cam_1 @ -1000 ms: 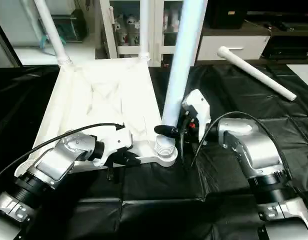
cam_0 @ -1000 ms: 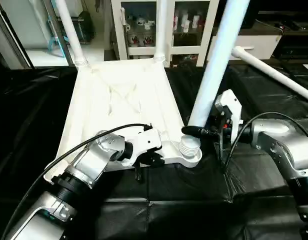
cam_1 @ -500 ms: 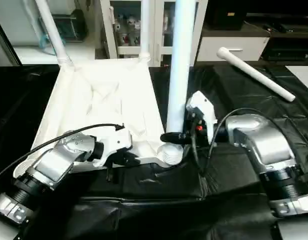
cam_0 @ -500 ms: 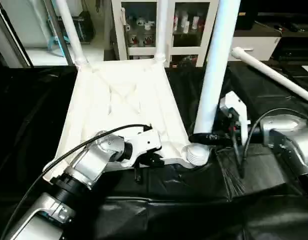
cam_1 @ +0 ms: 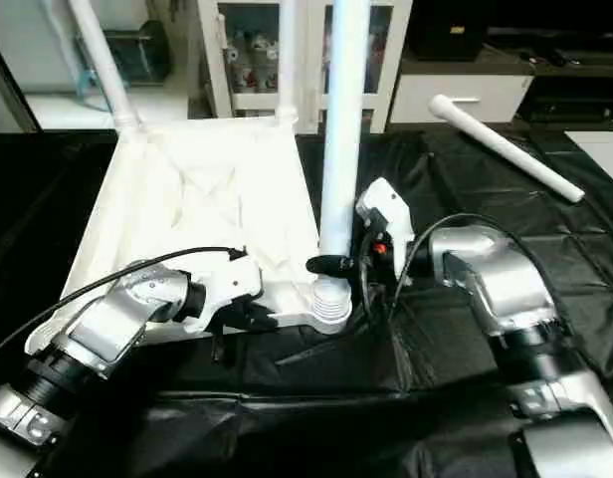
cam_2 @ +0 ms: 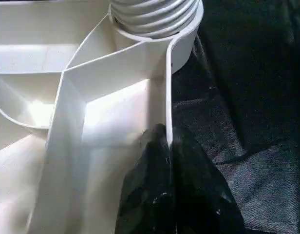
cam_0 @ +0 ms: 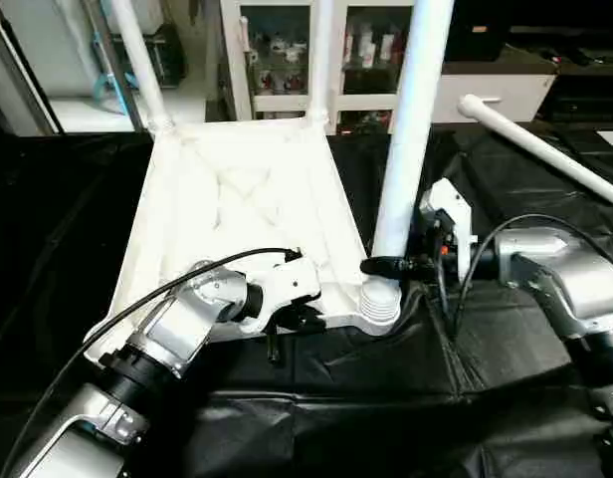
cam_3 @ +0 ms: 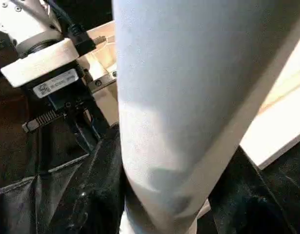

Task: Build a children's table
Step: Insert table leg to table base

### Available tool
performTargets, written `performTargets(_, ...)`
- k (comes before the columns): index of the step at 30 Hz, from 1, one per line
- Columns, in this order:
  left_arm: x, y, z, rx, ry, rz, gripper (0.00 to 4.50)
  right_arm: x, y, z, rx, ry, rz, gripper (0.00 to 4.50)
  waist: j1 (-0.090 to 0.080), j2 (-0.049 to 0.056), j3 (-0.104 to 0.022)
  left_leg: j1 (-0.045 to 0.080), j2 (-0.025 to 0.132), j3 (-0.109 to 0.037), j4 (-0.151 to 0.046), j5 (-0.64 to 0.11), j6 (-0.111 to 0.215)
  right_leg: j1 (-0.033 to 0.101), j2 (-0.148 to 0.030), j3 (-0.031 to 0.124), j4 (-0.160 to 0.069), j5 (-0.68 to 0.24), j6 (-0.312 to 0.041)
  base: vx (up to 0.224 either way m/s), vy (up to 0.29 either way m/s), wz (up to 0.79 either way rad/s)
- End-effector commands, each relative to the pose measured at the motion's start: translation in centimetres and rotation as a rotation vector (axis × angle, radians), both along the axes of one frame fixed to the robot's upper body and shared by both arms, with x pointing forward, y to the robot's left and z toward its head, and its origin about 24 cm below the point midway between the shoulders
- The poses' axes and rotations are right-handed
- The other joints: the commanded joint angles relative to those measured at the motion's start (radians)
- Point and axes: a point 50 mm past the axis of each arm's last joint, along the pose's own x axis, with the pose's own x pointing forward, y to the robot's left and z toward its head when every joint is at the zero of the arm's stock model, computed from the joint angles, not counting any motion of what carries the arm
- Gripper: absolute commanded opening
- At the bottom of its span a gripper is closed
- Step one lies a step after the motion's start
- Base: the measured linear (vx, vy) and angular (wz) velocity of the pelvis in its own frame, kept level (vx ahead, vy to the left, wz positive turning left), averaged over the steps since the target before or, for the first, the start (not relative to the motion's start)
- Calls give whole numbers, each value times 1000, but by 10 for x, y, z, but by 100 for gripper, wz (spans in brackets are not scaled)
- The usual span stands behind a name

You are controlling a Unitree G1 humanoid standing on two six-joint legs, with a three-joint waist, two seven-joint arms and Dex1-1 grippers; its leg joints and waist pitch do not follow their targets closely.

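Hiding its own lower end, the gripped leg [cam_0: 411, 119] fills the right end effector [cam_0: 386, 266].

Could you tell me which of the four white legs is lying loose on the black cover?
The leg at the far right, lying flat on the black cover; the other three stand in the tabletop.

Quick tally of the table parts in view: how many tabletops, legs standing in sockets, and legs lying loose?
Tabletop: 1
Legs standing in corner sockets: 3 (far left, far right, near right)
Legs lying loose on the black table cover: 1
Total: 5 parts
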Motion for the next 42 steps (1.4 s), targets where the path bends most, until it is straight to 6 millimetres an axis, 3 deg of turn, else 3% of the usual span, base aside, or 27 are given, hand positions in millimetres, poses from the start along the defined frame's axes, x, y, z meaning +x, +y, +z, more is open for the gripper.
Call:
performTargets(1,-5,-2,-7,18,38,-23,0,1,-2,-12,-77,27,-24,182,0,-9,-57,27,62,-31,-72,-207,24,36,-52,32,-62,-156,-267,0,0,0)
performTargets(8,-5,1,-7,21,42,-15,0,3,-7,-11,-43,21,-61,182,-1,-8,-58,27,62,-30,-71,-194,28,37,-51,31,-58,-119,-273,0,0,0)
performTargets(14,-4,0,-6,19,41,-10,0,1,-21,-29,13,54,-197,182,-2,-8,-58,27,62,-30,-71,-208,25,35,-53,32,-62,-145,-271,0,0,0)
performTargets(26,-5,-2,-6,14,42,-10,0,-20,-28,-56,30,109,-284,182,-11,-6,-50,32,63,-37,-86,-321,-16,29,-51,31,-76,-262,-231,0,0,0)
performTargets(27,-4,-2,-6,14,43,-10,0,-23,-26,-58,22,113,-278,182,-11,-6,-50,34,63,-37,-86,-328,-18,28,-51,31,-77,-269,-228,0,0,0)
performTargets(28,-4,-2,-6,15,43,-11,0,-25,-26,-59,14,115,-271,182,-10,2,-49,35,64,-38,-87,-332,-23,28,-52,33,-79,-273,-224,0,0,0)
performTargets(30,-4,-3,-6,16,41,-12,0,-34,-22,-63,-20,124,-235,182,-13,-3,-48,34,63,-39,-90,-345,-28,30,-51,33,-82,-276,-218,0,0,0)
performTargets(31,-3,-3,-6,16,41,-13,0,-37,-21,-65,-34,127,-220,182,-13,0,-51,37,63,-39,-90,-340,-28,30,-51,33,-79,-265,-219,0,0,0)
performTargets(36,-2,-4,-5,18,36,-14,0,-47,-17,-69,-98,141,-154,182,-11,-3,-50,34,63,-37,-89,-317,-15,33,-51,34,-80,-245,-223,0,0,0)
performTargets(38,-1,-4,-5,18,35,-14,0,-51,-15,-70,-107,152,-134,182,-15,-9,-46,35,63,-37,-91,-348,-17,29,-53,34,-86,-306,-214,0,0,0)
performTargets(40,-1,-5,-5,16,35,-13,0,-55,-12,-73,-134,154,-112,182,-14,-6,-44,38,64,-39,-92,-371,-25,26,-54,34,-90,-354,-200,0,0,0)
performTargets(41,-2,-5,-5,14,36,-13,0,-57,-10,-75,-159,150,-98,182,-16,-12,-45,38,65,-41,-93,-376,-31,25,-53,35,-91,-368,-188,0,0,0)
performTargets(42,-2,-5,-5,14,36,-13,0,-58,-9,-76,-165,149,-95,182,-15,-6,-45,39,65,-42,-95,-380,-35,22,-54,36,-91,-366,-186,0,0,0)
